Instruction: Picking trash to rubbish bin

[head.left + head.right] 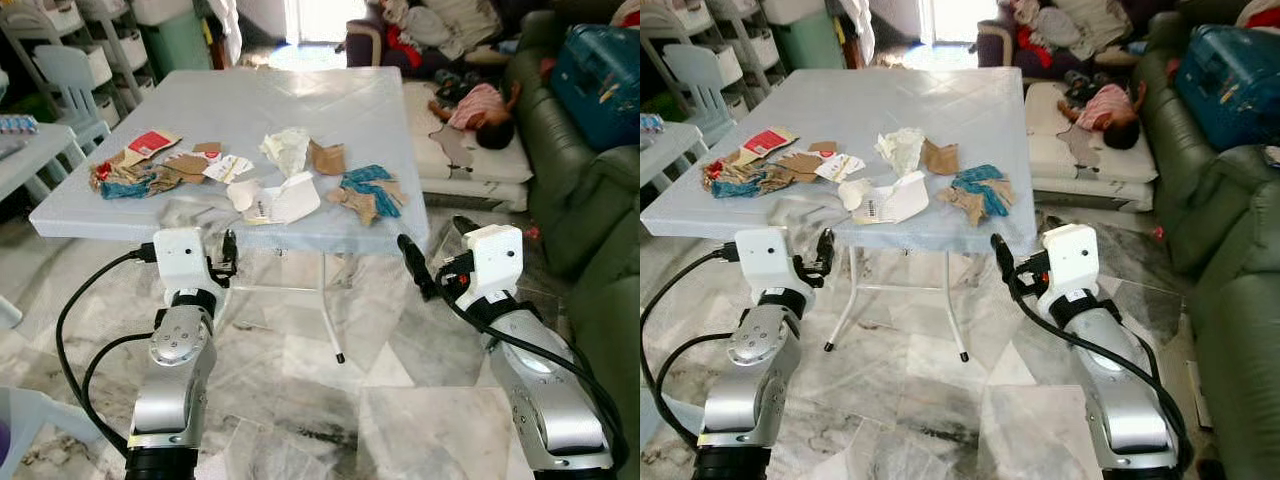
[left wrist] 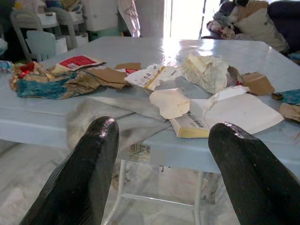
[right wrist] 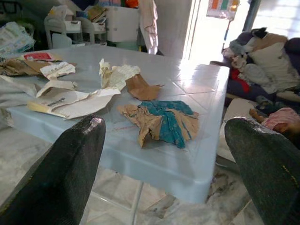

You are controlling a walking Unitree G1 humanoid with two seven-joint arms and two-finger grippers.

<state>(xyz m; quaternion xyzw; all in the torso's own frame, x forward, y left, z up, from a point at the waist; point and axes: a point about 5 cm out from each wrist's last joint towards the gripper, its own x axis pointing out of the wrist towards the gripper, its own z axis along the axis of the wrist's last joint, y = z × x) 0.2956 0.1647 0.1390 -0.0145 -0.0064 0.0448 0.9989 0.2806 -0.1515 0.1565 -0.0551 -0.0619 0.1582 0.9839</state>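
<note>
1. Currently, no trash has been collected; I judge the task to be at its start, with every pick and every drop still to do.
2. Left of frame: my left gripper [image 1: 229,252] hangs just short of the table [image 1: 250,100] edge, fingers [image 2: 84,173] spread, holding nothing.
3. Upper left: crumpled wrappers [image 1: 125,178] and a red-and-white packet [image 1: 150,145] lie on the table.
4. Centre: the white paper [image 1: 285,200] and crumpled tissue [image 1: 287,148] lie untouched.
5. Right of centre: teal-and-brown wrapper [image 1: 368,192] near the table's edge.
6. Right: my right gripper [image 1: 425,262], fingers [image 3: 70,168] spread, empty.
7. A person lies on a mattress [image 1: 470,160], upper right.
</note>
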